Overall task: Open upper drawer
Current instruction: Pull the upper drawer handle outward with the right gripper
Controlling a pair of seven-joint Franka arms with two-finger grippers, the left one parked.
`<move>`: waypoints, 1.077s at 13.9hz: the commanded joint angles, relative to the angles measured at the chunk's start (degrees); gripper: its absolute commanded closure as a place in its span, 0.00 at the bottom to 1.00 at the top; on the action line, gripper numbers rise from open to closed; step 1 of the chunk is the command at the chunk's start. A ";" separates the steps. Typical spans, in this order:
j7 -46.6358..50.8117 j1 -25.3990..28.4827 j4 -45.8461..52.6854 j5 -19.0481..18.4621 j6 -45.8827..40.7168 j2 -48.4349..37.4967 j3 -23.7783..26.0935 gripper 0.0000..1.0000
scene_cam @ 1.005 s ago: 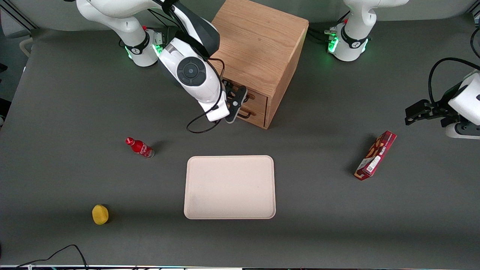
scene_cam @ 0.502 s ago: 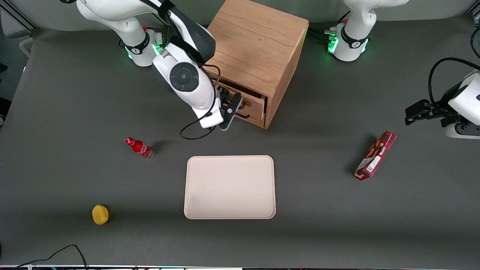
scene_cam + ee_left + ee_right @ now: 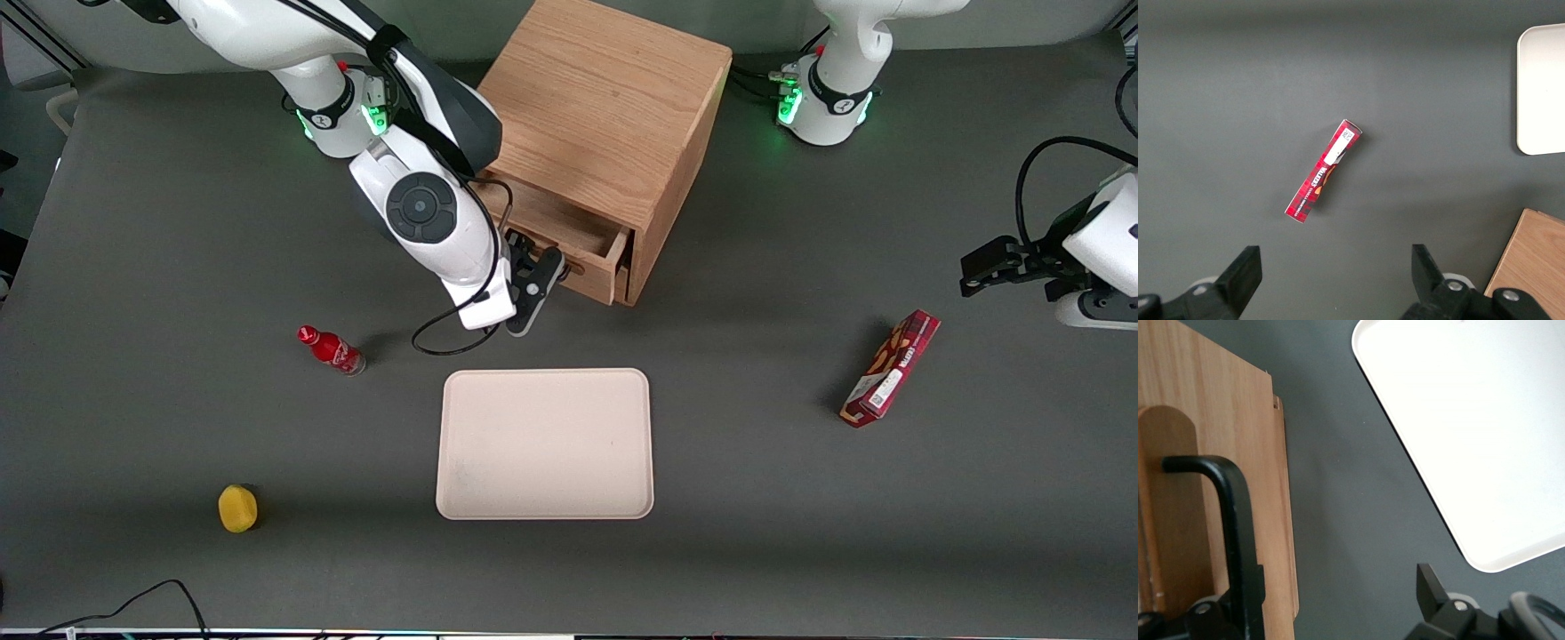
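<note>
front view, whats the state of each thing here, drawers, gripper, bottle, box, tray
upper drawer: pulled partly out of the cabinet
gripper: at the upper drawer's black handle
red bottle: lying on its side
red box: lying flat
tray: empty
yellow object: resting on table

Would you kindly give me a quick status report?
Claw at the upper drawer handle. Drawer partly out of the oak cabinet. Tray nearer the camera, not blocking.

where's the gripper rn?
The gripper is at the upper drawer of the oak cabinet, on its black handle, farther from the front camera than the cream tray.
</note>
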 commanded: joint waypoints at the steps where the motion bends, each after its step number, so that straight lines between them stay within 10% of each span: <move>1: -1.94 -0.70 3.20 -2.03 0.08 2.80 0.13 0.00; 15: -13.02 -1.93 5.92 -2.12 0.17 4.91 -3.91 0.00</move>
